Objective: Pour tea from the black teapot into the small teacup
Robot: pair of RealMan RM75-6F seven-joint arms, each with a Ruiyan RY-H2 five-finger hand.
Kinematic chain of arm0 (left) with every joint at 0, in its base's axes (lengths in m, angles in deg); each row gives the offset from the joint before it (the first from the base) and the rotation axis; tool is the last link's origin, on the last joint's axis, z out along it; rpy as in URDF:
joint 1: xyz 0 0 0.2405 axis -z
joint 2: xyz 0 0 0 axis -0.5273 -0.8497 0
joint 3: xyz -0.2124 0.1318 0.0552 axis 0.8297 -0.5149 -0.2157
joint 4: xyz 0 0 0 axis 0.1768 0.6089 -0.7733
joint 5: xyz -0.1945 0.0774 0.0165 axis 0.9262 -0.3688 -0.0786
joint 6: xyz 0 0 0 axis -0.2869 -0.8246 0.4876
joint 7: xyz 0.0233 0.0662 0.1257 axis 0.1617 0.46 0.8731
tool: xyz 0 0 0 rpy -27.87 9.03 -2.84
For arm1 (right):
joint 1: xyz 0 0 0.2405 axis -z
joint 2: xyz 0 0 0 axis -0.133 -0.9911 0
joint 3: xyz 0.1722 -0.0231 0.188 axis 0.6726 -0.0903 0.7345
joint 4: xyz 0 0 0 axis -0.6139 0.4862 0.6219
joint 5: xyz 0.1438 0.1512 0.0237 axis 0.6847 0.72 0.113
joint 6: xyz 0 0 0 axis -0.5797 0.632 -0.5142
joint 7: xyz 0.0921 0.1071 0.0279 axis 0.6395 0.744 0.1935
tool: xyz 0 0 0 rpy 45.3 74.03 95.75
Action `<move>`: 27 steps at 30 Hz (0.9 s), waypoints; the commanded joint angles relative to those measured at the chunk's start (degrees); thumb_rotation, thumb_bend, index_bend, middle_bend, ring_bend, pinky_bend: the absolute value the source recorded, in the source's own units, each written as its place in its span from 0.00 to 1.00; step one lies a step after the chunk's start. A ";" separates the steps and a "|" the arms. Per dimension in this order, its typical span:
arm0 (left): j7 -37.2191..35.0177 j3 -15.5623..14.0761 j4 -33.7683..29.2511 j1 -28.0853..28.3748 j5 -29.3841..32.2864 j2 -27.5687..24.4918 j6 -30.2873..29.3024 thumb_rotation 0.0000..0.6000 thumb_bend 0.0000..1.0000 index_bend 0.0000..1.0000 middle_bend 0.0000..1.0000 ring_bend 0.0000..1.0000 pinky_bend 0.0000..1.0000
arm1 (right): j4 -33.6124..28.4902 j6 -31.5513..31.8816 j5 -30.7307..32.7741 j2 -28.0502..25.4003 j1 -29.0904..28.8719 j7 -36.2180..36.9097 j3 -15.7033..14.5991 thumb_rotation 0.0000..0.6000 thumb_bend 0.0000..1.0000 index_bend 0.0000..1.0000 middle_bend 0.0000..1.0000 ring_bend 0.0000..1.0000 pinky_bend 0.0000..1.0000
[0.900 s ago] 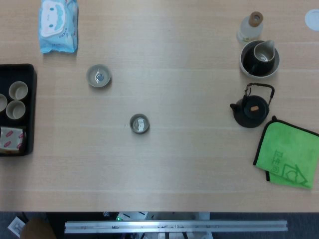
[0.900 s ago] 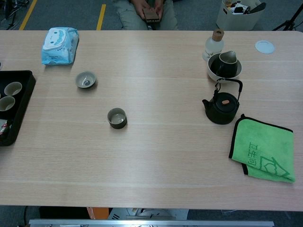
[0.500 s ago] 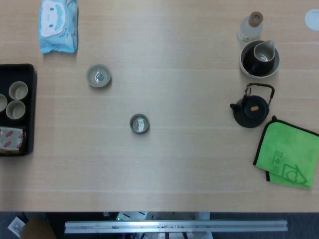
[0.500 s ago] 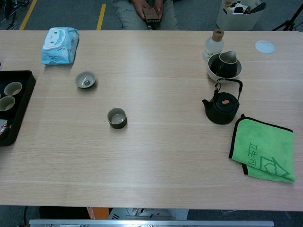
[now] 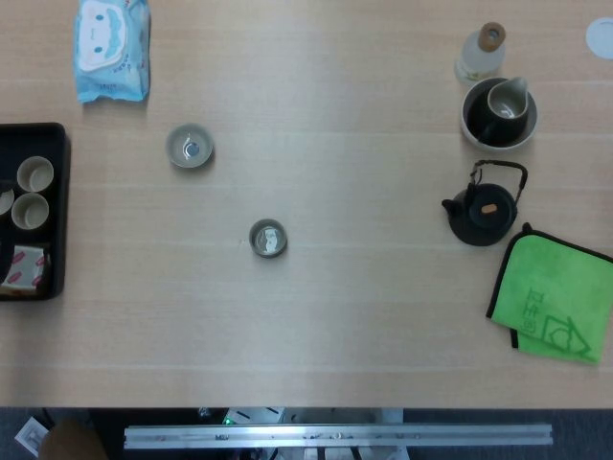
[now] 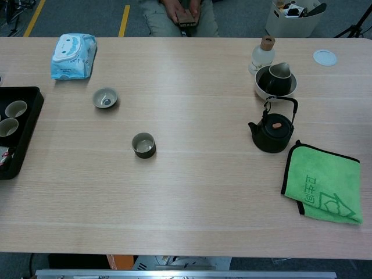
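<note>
The black teapot (image 5: 483, 215) (image 6: 271, 133) stands upright at the right of the table, its spout pointing left and its wire handle raised. A small grey teacup (image 5: 268, 238) (image 6: 143, 145) sits alone near the table's middle. A second small cup (image 5: 190, 147) (image 6: 105, 97) sits further back and to the left. Neither of my hands shows in either view.
A green cloth (image 5: 554, 307) (image 6: 321, 185) lies just right of the teapot. Behind it stand a white bowl holding a dark pitcher (image 5: 499, 111) and a corked bottle (image 5: 481, 52). A black tray (image 5: 53, 144) with cups is at the left edge, a wet-wipe pack (image 5: 112, 48) at the back left.
</note>
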 commanded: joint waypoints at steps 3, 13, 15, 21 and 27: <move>0.03 -0.03 -0.16 -0.12 0.29 -0.15 -0.06 1.00 0.39 0.20 0.20 0.19 0.21 | 0.87 -6.58 3.94 2.80 -5.14 -1.86 1.49 1.00 0.05 0.20 0.34 0.19 0.10; -0.23 -0.50 -0.33 -0.42 0.54 -0.45 0.07 1.00 0.39 0.20 0.20 0.19 0.21 | 6.65 -14.56 9.10 11.16 -12.88 -7.91 1.98 1.00 0.04 0.20 0.35 0.19 0.09; -0.27 -0.55 -0.33 -0.46 0.57 -0.48 0.08 1.00 0.39 0.20 0.20 0.19 0.21 | 7.44 -15.01 9.47 12.43 -13.76 -8.73 1.93 1.00 0.04 0.20 0.35 0.19 0.09; -0.57 -0.87 -0.25 -0.60 0.56 -0.59 0.26 1.00 0.39 0.20 0.19 0.19 0.21 | 9.48 -16.74 10.90 15.49 -16.04 -11.29 1.12 1.00 0.04 0.20 0.36 0.19 0.09; -0.82 -1.05 0.09 -0.61 1.00 -0.46 0.77 1.00 0.39 0.20 0.19 0.19 0.21 | 11.16 -18.44 12.88 18.06 -17.56 -12.81 -0.03 1.00 0.04 0.20 0.38 0.19 0.09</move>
